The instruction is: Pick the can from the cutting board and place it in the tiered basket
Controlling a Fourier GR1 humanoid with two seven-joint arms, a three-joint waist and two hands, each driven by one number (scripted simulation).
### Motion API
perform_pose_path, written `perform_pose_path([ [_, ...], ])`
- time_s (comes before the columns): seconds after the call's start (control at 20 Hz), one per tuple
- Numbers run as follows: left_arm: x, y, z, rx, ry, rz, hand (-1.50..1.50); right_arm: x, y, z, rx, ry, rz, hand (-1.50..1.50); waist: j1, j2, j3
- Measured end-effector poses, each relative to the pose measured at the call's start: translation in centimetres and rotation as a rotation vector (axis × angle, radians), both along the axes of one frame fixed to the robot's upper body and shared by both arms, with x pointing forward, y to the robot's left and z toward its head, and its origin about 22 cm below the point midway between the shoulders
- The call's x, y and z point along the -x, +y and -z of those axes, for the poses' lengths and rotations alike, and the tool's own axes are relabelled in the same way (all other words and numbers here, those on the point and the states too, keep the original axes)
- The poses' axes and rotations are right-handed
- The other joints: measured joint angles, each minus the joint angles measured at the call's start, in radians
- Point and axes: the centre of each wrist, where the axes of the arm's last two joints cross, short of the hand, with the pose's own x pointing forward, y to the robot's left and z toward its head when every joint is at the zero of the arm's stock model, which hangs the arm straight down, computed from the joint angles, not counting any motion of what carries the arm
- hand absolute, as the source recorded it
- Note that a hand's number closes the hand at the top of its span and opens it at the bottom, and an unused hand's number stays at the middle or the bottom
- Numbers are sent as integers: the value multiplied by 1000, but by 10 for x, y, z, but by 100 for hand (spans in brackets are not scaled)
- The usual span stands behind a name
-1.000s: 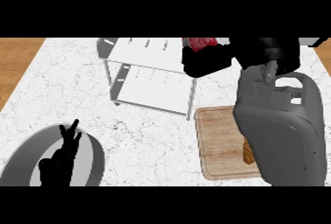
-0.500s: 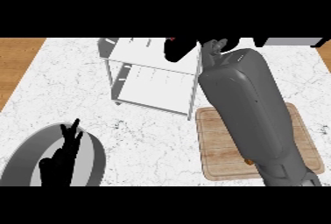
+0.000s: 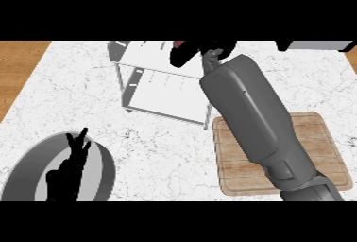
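Right hand (image 3: 199,51), fingers curled round the red can (image 3: 179,44), has swung leftward off the cutting board (image 3: 327,142) to above the tiered basket (image 3: 164,90) at the desk's far edge; release looks next; left hand (image 3: 70,165) rests open.

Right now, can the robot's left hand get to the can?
Probably not. The left hand rests over the grey plate at the near left, while the can is already held by the right hand over the tiered basket.
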Motion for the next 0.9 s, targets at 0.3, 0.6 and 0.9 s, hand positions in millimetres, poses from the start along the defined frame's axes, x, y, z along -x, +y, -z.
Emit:
perform_pose_path([
  [0.3,-2,0,-1,11,-6,13,0,-12,-10,19,-255,60,-3,-150,11,4,0],
  [0.6,-2,-1,-1,11,-2,15,0,-16,-14,29,-500,7,-16,-150,12,2,-1],
  [0.9,4,4,2,15,10,-9,0,-19,-20,9,-634,-172,50,-150,-17,-6,0],
])
